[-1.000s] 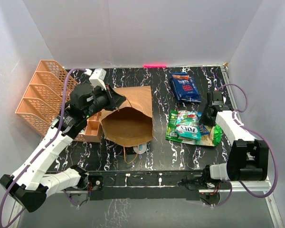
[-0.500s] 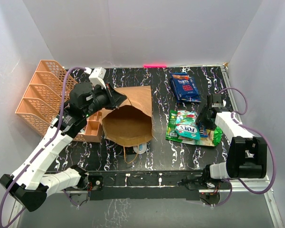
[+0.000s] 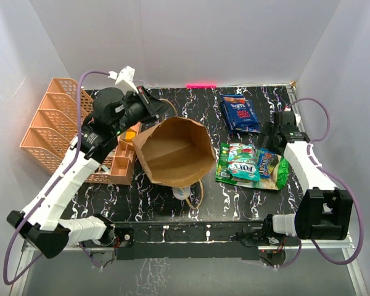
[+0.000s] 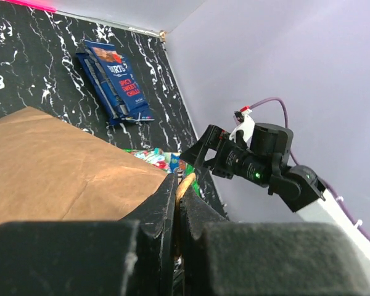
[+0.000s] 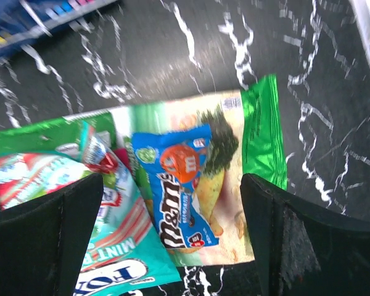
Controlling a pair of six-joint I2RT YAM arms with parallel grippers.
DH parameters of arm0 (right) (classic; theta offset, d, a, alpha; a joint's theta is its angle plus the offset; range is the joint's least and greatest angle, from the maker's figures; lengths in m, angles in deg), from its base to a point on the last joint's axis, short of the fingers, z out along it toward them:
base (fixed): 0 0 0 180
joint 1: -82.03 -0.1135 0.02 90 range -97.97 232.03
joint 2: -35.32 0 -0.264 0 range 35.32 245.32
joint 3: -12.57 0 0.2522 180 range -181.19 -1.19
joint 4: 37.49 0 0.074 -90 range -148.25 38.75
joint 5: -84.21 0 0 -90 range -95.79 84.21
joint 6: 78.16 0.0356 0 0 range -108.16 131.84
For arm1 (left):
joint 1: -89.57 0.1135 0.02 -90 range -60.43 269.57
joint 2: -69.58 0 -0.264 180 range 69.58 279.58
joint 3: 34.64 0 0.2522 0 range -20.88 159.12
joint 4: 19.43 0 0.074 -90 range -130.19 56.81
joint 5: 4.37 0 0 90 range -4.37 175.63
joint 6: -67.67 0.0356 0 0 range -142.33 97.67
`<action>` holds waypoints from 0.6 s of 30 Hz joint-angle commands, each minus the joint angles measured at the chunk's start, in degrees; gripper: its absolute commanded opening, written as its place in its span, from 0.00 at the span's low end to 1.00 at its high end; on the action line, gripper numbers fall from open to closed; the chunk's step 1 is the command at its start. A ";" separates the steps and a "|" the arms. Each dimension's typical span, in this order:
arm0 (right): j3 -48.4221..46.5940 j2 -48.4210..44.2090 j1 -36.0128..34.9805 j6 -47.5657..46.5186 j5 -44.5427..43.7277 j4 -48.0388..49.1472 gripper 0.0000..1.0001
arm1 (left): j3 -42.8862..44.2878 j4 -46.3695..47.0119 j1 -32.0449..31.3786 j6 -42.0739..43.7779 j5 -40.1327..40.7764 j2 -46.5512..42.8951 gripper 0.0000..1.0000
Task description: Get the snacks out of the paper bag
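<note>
The brown paper bag (image 3: 176, 151) hangs tilted above the table with its mouth wide open. My left gripper (image 3: 155, 108) is shut on the bag's twisted handle (image 4: 186, 184) at the far rim. The snacks lie on the table to the right: dark blue bags (image 3: 240, 114), a FOX packet (image 3: 242, 168), a green bag (image 3: 279, 176) and a blue m&m's packet (image 5: 182, 185) on top of it. My right gripper (image 5: 169, 185) hovers open over the m&m's packet, holding nothing. The inside of the bag that I can see looks bare.
Orange mesh trays (image 3: 52, 126) stand at the left, with a small orange box (image 3: 120, 168) beside them. A white and light-blue item (image 3: 182, 193) lies under the bag's near edge. White walls close in on three sides.
My left gripper has lifted the bag's rim up and back, so the mouth gapes wider. My right gripper has opened, left the m&m's packet on the pile and drawn back.
</note>
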 commanded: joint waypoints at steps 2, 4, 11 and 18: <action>-8.91 -1.71 0.11 -3.83 3.54 -0.07 0.98 | 7.39 2.29 0.05 -7.33 3.87 4.44 0.00; -9.31 -3.39 0.11 -3.60 7.69 1.53 0.98 | 9.53 1.60 0.04 -7.77 5.49 6.41 0.00; -7.52 -10.74 -0.04 -6.78 14.75 4.69 0.98 | 10.93 6.74 2.42 -10.62 4.65 10.34 0.00; -6.12 -14.49 -0.15 -8.24 15.53 5.51 0.98 | 11.64 14.98 8.87 -17.79 -3.33 16.61 0.00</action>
